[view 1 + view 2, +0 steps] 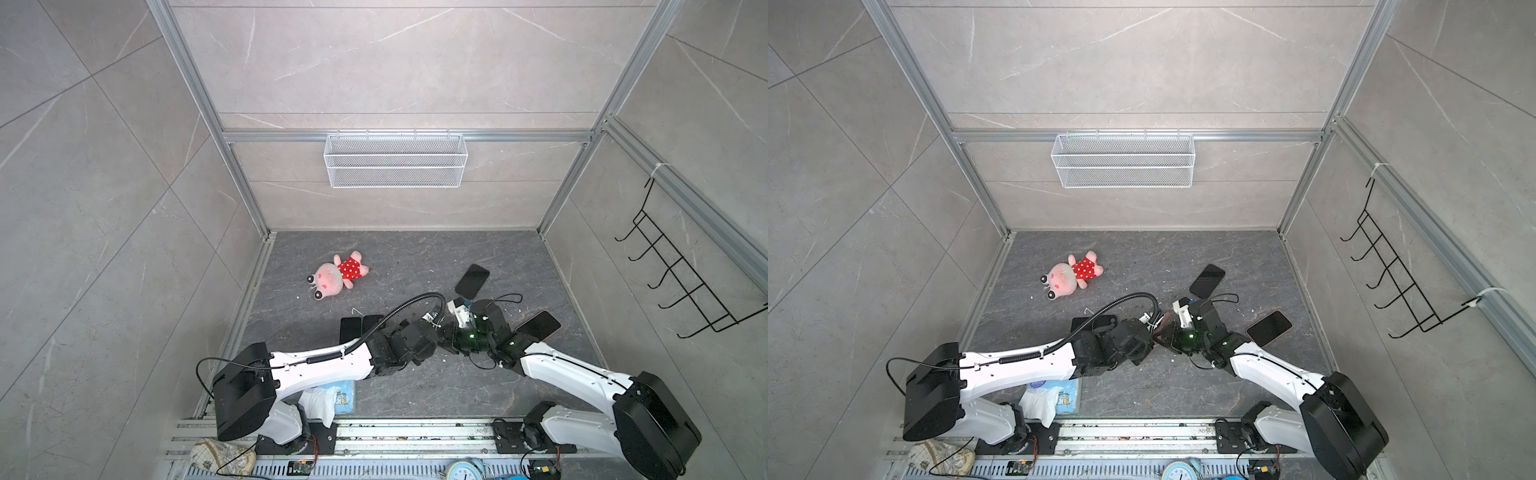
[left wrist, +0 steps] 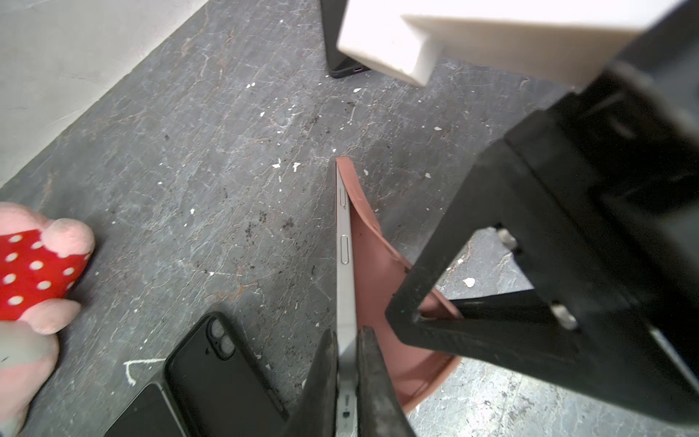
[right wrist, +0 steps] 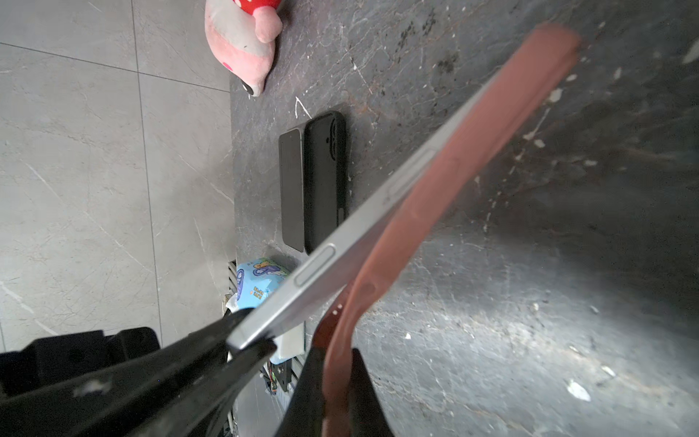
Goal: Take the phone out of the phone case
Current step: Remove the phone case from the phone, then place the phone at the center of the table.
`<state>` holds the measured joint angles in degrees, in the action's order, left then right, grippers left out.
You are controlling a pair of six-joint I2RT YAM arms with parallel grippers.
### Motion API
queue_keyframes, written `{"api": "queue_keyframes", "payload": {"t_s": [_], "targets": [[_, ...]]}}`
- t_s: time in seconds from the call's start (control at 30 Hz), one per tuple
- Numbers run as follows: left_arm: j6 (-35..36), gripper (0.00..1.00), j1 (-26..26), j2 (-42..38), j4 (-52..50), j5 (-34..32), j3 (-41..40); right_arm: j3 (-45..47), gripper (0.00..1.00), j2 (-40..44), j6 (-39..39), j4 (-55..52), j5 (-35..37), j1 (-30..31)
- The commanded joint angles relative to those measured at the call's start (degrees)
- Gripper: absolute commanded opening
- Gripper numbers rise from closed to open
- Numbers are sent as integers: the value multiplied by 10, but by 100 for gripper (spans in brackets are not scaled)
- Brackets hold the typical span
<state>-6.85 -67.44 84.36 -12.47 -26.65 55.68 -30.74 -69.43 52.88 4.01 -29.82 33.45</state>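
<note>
- At the left of the table we see a plush toy, pink with a red dotted dress, lying on its own.
- A little more to the right, a black phone and a black case lie flat, side by side and close together.
- Next comes the left gripper. Its jaws press on the two flat faces of the silver phone, at one short end. The phone stands on its edge between them, held above the table.
- Just beside the phone is the brownish pink case. At the far end it meets the corner of the phone. Toward the grippers it bends away, so a gap opens between case and phone.
- The right gripper pinches the loose end of this case. Its jaws are closed on the thin wall, and the phone stays outside them, just beside.
- More to the right, two other phones lie flat. A dark phone is beyond the grippers, and a phone with a pale rim is beside the right arm.
</note>
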Motion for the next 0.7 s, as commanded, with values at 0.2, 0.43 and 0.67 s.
{"api": "queue_keyframes", "payload": {"t_s": [0.2, 0.43, 0.67], "targets": [[-11, 0, -33, -29, -87, -155, 37, -10, 0, -24, -49, -52, 55, 2], [-13, 0, -58, -23, -148, -223, 56, -16, 0, -36, -68, -91, 78, -13], [-35, 0, -77, 25, -222, -261, 84, -14, 0, -12, -94, -139, 71, -53]]}}
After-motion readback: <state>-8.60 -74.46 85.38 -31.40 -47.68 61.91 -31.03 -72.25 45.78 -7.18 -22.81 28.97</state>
